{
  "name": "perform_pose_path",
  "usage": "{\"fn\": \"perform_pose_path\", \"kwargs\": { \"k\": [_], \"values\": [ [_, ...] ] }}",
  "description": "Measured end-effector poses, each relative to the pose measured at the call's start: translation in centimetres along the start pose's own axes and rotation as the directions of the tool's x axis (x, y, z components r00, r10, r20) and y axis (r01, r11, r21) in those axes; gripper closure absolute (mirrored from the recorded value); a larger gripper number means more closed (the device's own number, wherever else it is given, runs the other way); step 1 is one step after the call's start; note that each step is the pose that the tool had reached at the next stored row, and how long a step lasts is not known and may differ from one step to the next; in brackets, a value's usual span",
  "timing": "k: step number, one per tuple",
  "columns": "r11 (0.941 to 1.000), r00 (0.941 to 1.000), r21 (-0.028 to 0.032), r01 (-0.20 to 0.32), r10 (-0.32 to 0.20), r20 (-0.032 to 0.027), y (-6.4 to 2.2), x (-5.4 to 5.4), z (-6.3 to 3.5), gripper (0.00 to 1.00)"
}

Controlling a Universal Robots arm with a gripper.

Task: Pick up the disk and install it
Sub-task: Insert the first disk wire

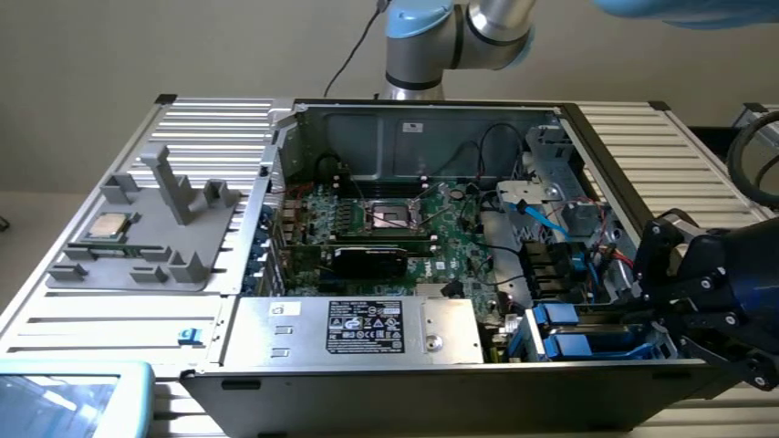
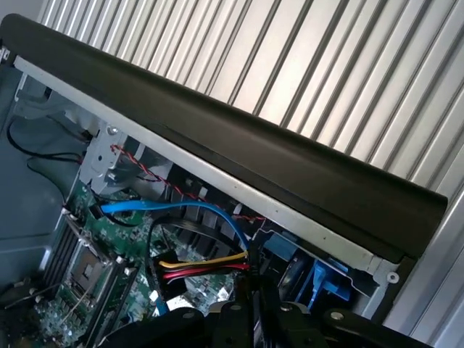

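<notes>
At the exterior view's left, on the slatted table [image 1: 73, 319], a grey fixture [image 1: 159, 246] carries a small square processor chip [image 1: 112, 225]. Next stands the open computer case [image 1: 414, 128], with the labelled power supply [image 1: 365, 328] along its near wall and the green motherboard [image 1: 402, 228] behind it. Further right, a blue cable [image 1: 545, 217] runs toward the drive bay in the case's corner. The disk [image 1: 599, 345] lies in that bay, its blue carrier showing, just beside another blue-fronted drive [image 1: 557, 315]. Farthest right, the black gripper [image 1: 651, 278] hangs at the case's edge near the bay, its fingers drawn together. Whether they touch the disk I cannot tell. From the wrist view, red and yellow wires [image 2: 210, 264] lie just beyond the gripper.
</notes>
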State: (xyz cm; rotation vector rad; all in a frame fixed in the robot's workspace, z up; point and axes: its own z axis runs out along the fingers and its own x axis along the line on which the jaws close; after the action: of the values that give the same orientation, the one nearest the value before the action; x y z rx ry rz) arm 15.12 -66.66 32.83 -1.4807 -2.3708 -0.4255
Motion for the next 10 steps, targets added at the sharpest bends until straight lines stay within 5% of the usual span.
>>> {"fn": "perform_pose_path", "kwargs": {
  "k": [3, 5, 7, 9, 10],
  "values": [
    [1.0, 1.0, -0.0015, 0.001, -0.001, 0.0018, -0.25, 0.31, -0.15, 0.84],
    [1.0, 1.0, -0.0017, 0.001, -0.001, 0.009, -0.35, 0.45, -0.28, 0.84],
    [1.0, 0.9996, 0.002, 0.001, -0.001, 0.0272, -0.4, 0.49, -0.32, 0.84],
    [0.9999, 0.9983, 0.0114, -0.001, 0.0, 0.0578, -0.45, 0.51, -0.31, 0.84],
    [0.9999, 0.9979, 0.0138, -0.002, 0.001, 0.064, -0.44, 0.51, -0.31, 0.84]
  ]
}}
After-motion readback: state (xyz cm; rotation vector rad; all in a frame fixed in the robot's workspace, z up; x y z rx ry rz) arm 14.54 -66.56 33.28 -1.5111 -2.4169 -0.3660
